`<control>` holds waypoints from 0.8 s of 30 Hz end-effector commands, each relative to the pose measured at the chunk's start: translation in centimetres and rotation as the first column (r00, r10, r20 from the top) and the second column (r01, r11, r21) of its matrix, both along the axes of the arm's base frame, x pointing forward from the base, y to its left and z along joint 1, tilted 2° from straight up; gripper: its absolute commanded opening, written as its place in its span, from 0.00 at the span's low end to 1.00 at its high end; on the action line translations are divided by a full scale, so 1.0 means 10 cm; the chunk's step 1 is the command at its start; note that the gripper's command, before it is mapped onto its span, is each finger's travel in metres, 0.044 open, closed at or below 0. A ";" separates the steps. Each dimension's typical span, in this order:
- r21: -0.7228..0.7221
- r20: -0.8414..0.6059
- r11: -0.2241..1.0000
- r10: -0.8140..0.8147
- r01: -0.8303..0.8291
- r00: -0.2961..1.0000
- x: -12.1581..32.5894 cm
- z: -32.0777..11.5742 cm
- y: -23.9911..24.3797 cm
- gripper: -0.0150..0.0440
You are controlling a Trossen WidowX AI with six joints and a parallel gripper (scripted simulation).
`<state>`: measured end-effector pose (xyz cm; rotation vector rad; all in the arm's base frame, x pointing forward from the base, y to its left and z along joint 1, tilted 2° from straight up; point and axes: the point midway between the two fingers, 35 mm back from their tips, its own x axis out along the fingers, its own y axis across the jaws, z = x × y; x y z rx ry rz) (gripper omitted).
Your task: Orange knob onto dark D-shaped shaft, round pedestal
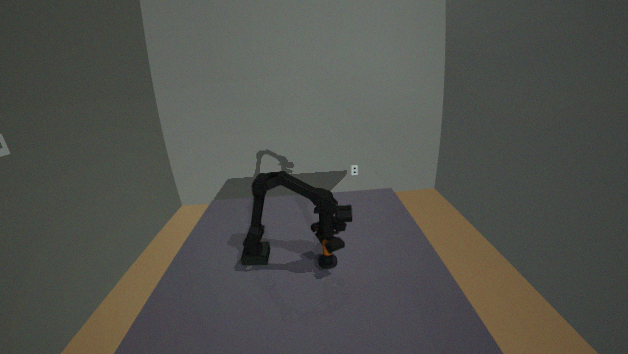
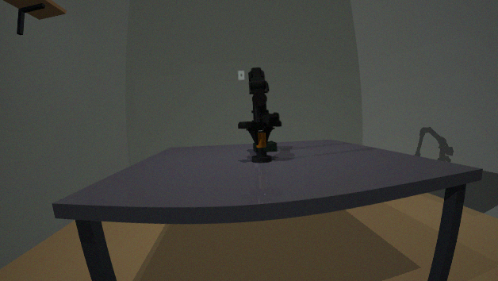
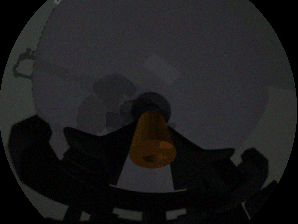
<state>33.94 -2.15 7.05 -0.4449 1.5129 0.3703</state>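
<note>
The orange knob is upright between the fingers of my gripper, which is shut on it. The dark round pedestal stands on the table directly below the knob. In the exterior view a short dark part shows between the knob's lower end and the pedestal's wide base, so the knob is not against the base. Whether the shaft's tip is inside the hole is hidden, and so is the shaft's flat side.
The arm's base stands on the purple-grey table, to the left of the pedestal in the top view. The arm arches over from it. Shadows of the arm lie on the table and the wall.
</note>
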 end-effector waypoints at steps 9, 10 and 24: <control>-0.007 -0.004 0.996 0.089 -0.089 0.996 0.01 0.05 0.00 0.25; -0.008 -0.006 0.992 0.127 -0.127 0.992 0.01 0.05 0.00 0.25; -0.010 -0.010 0.977 0.211 -0.211 0.978 -0.01 0.01 0.00 0.25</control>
